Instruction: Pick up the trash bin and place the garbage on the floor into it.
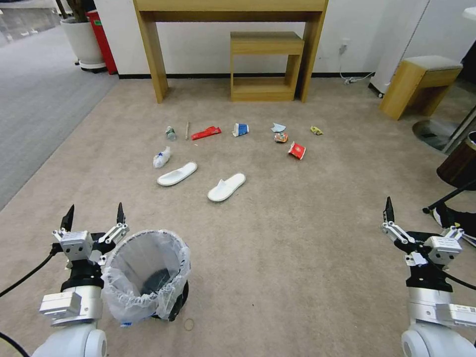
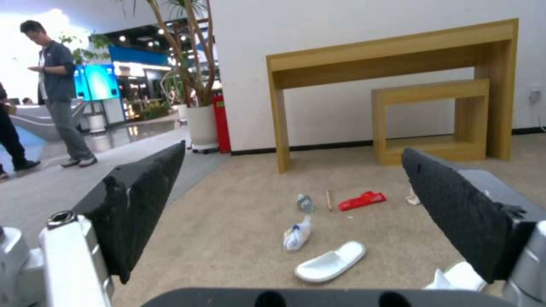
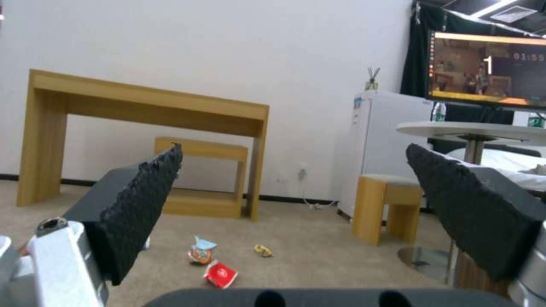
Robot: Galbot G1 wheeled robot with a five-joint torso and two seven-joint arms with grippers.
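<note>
Two grippers hang low over the floor (image 1: 297, 238), both with fingers spread wide and holding nothing. Farthest left, the left gripper (image 1: 94, 214) sits just beside the trash bin (image 1: 146, 277), which stands upright on the carpet. Ahead lies the garbage: crushed bottles (image 1: 161, 158), two white slippers (image 1: 177, 174), a red wrapper (image 1: 206, 133), cups (image 1: 240, 129). At far right hovers the right gripper (image 1: 421, 220).

We can read only two things: pale digits, seemingly "01:55", at the upper right of the dark wall screen (image 3: 486, 68) above the round white tabletop (image 3: 472, 130), and a large "1" on the same screen. Prints on the floor litter stay illegible.
</note>
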